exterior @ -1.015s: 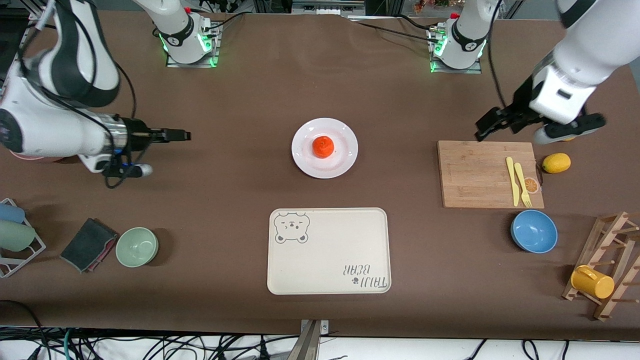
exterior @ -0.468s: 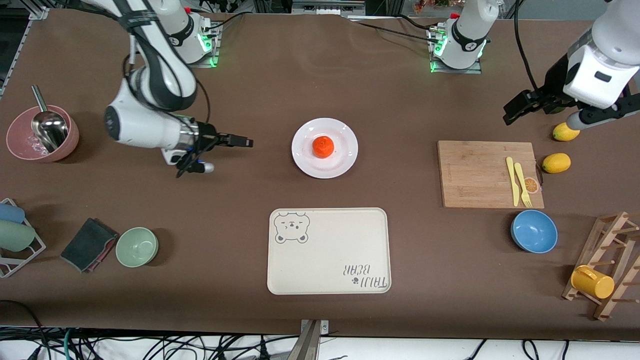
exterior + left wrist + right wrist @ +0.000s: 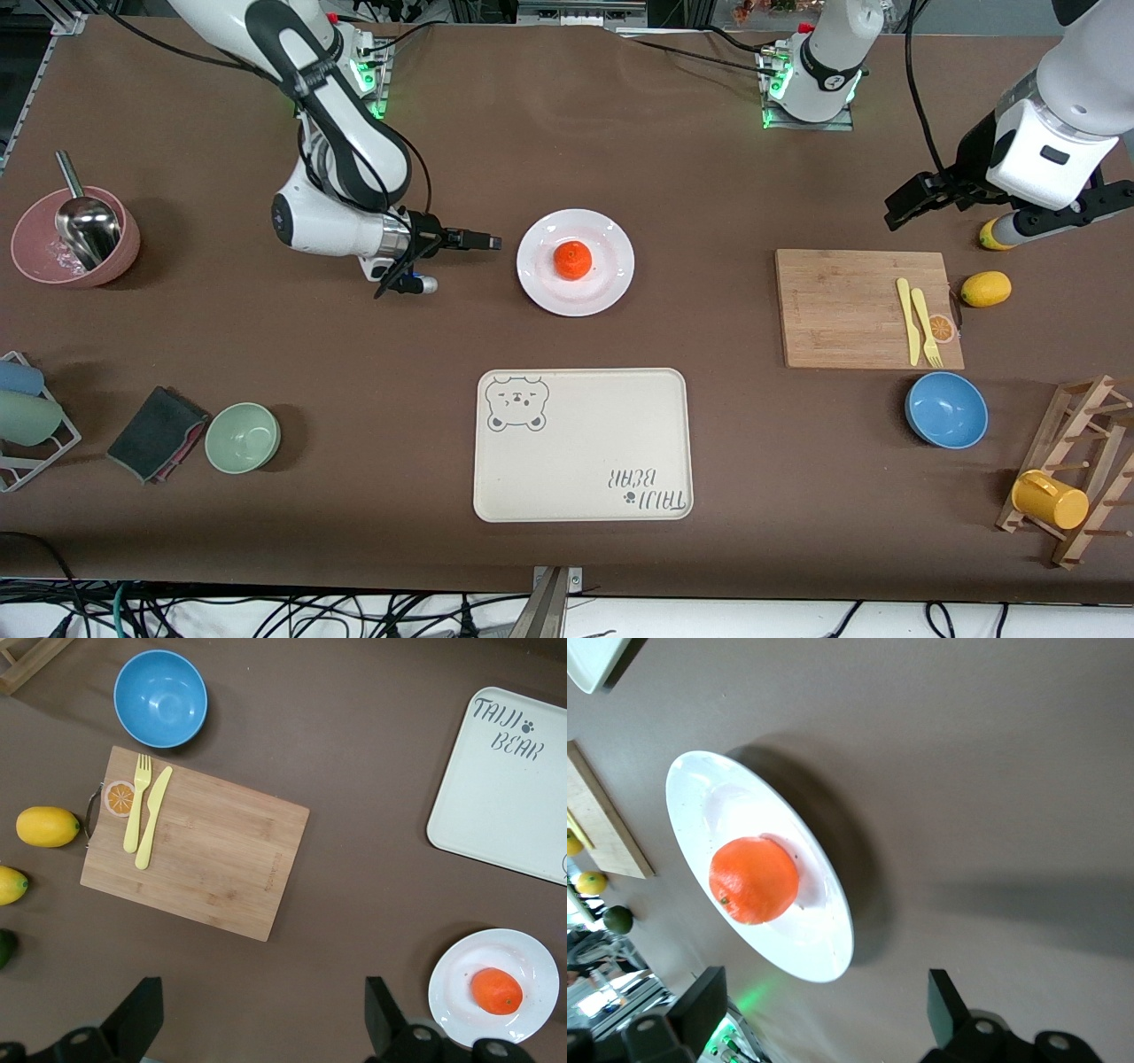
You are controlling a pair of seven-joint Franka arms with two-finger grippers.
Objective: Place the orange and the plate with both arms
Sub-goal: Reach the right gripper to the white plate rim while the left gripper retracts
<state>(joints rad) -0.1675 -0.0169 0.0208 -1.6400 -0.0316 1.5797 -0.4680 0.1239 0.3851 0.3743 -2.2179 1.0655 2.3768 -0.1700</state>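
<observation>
orange [image 3: 573,260]: sits mid-dish on the plate [image 3: 605,292], touching it, nothing gripping it
plate: flat on the table, farther from the front camera than the bear-print tray [image 3: 582,478]
right gripper [image 3: 483,240]: low, just beside the plate rim on the right arm's end, fingers spread, empty, pointing slantwise down at the plate
left gripper [image 3: 904,211]: high over the table near the cutting board [image 3: 850,310], well apart from the plate, jaws wide, empty
nearer arm: right, clearly
key relation: plate and orange lie dead ahead of the right gripper along its pointing line; likely rim grasp next
</observation>
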